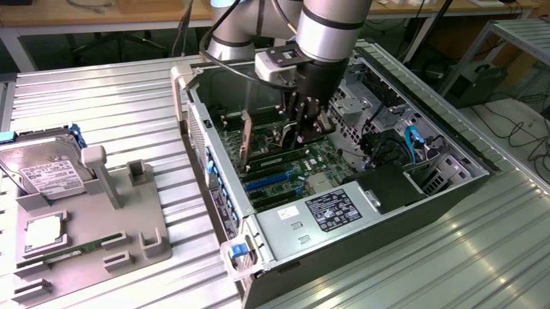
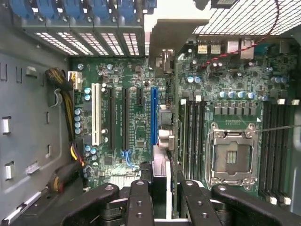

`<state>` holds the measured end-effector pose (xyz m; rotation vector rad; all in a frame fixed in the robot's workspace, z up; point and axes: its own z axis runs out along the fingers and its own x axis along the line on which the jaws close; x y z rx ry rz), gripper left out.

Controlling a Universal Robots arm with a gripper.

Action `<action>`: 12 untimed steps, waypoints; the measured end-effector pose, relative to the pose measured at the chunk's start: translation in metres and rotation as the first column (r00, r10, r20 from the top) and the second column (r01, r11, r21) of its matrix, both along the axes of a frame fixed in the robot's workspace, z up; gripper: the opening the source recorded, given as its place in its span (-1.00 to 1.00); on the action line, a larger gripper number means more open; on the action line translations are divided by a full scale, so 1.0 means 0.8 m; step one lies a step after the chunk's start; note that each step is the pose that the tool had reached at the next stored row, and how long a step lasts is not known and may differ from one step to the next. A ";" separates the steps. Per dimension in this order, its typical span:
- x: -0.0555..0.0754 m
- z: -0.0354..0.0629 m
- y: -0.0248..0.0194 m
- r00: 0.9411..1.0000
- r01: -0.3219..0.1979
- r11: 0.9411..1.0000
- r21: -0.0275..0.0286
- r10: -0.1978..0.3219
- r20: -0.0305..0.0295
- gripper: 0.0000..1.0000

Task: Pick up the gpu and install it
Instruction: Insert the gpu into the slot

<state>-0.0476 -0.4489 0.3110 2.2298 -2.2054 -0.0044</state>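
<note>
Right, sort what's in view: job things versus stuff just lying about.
Job:
- gpu, standing on edge inside the case
- gripper, closed on the gpu
- motherboard with its slots
- case, open

Lying about:
- hard drive on the grey tray
- RAM stick on that tray

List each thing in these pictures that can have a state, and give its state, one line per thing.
computer case: side panel off, lying on its side.
gpu: held edge-on over the motherboard slots.
gripper: shut on the gpu.
CPU socket: empty.
hard drive: resting in the grey holder outside the case.
</note>
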 end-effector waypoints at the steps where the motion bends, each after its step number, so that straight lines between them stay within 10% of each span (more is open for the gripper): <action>1: 0.000 -0.001 -0.0025 1.000 0.000 1.000 0.000 0.000 0.002 -0.44; 12: -0.023 -0.027 -0.0015 1.000 0.000 1.000 0.000 0.000 0.013 -0.44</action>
